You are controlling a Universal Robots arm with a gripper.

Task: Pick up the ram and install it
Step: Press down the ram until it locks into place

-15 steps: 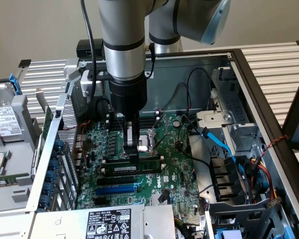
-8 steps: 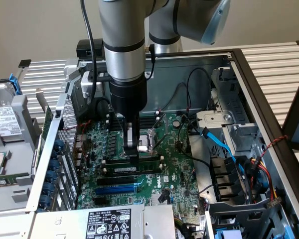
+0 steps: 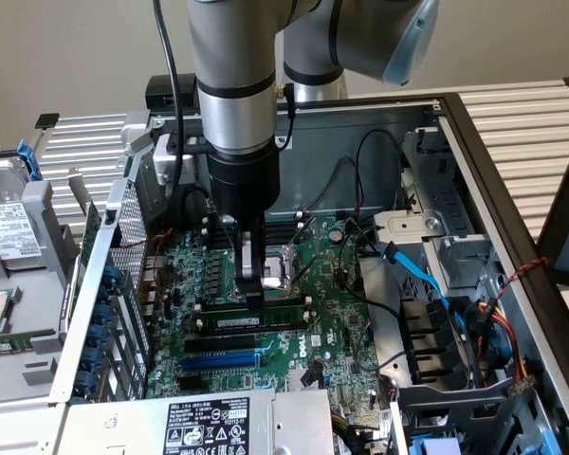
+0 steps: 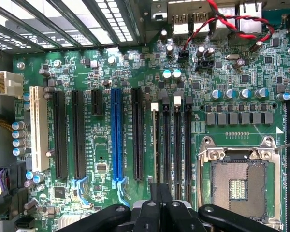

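We see the ram, a long narrow green stick with white label, lying level in a black motherboard slot, just above the blue slot.

One motherboard carries one long blue slot, one white slot, three long black expansion slots plus one short black one, four narrow memory slots, and one processor socket. One ram sits seated; one gripper hangs above.

Plain beige wall; white slatted tabletop
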